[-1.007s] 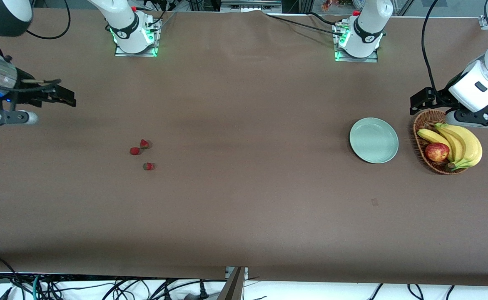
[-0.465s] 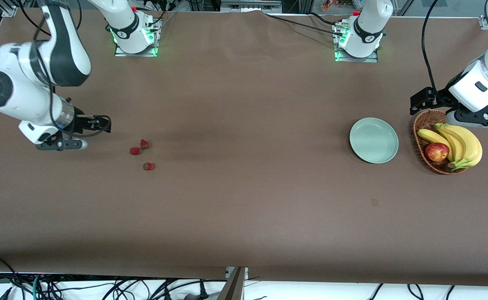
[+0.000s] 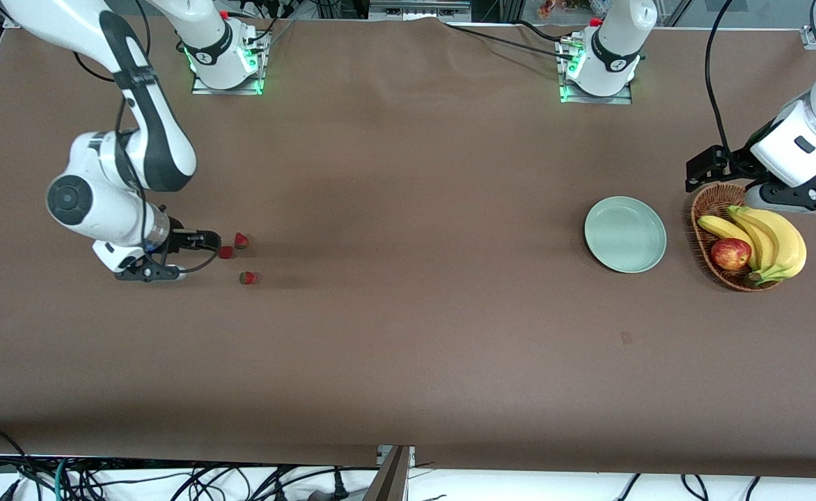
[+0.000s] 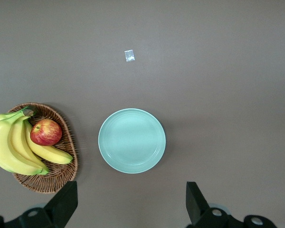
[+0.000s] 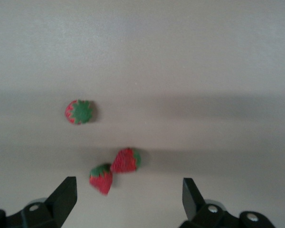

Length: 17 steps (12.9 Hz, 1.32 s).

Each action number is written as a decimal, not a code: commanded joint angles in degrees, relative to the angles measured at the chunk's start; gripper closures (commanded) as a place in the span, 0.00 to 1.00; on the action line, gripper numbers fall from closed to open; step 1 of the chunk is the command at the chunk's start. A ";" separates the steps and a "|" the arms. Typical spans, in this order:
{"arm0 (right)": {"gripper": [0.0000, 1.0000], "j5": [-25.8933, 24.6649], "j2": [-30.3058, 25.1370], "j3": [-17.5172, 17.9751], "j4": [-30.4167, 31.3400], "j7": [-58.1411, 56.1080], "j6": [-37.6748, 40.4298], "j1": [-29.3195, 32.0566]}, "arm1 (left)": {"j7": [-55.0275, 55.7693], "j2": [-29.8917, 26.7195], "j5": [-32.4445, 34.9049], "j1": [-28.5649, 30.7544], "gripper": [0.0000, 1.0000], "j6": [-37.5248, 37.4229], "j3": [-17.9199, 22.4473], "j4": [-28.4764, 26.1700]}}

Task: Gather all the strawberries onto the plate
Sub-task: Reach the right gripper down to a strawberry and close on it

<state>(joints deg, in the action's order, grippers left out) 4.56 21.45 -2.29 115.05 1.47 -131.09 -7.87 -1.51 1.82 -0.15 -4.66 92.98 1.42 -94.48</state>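
Observation:
Three small red strawberries with green caps lie close together on the brown table [image 3: 408, 313]: one [image 3: 241, 241], one [image 3: 225, 252] and one [image 3: 248, 277]. They also show in the right wrist view: one [image 5: 127, 160], one [image 5: 101, 178] and one [image 5: 80, 112]. My right gripper [image 3: 212, 241] [image 5: 127, 202] is open and empty. It is low over the table, right beside the strawberries on the side toward the right arm's end. The pale mint-green plate [image 3: 624, 234] [image 4: 131, 140] lies empty toward the left arm's end. My left gripper [image 3: 702, 169] [image 4: 129, 206] is open and waits over the basket's edge.
A brown wicker basket [image 3: 704, 209] [image 4: 64, 168] beside the plate holds a bunch of bananas [image 3: 770, 240] [image 4: 9, 147] and a red-yellow apple [image 3: 730, 253] [image 4: 46, 132]. A small pale mark [image 4: 129, 55] is on the table nearer to the front camera than the plate.
My right arm has swung in from the table's edge and come down, bringing its open gripper right up to the strawberries. The left arm has not moved.

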 commanded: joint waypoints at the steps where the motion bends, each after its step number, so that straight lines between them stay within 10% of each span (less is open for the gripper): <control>1: 0.03 1.15 2.54 0.00 -0.09 -0.06 -3.20 -0.39 | -1.13 0.38 -0.12 -0.35 0.00 -0.70 0.34 1.31; 17: 0.36 2.20 5.71 0.18 6.24 1.96 -11.56 -1.09 | -1.13 0.38 -0.20 -0.35 0.00 -0.70 0.42 1.31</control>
<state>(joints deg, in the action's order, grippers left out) 4.97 28.80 -2.36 119.57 2.62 -144.08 -8.85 -1.51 1.82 -0.15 -4.66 92.99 1.42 -94.47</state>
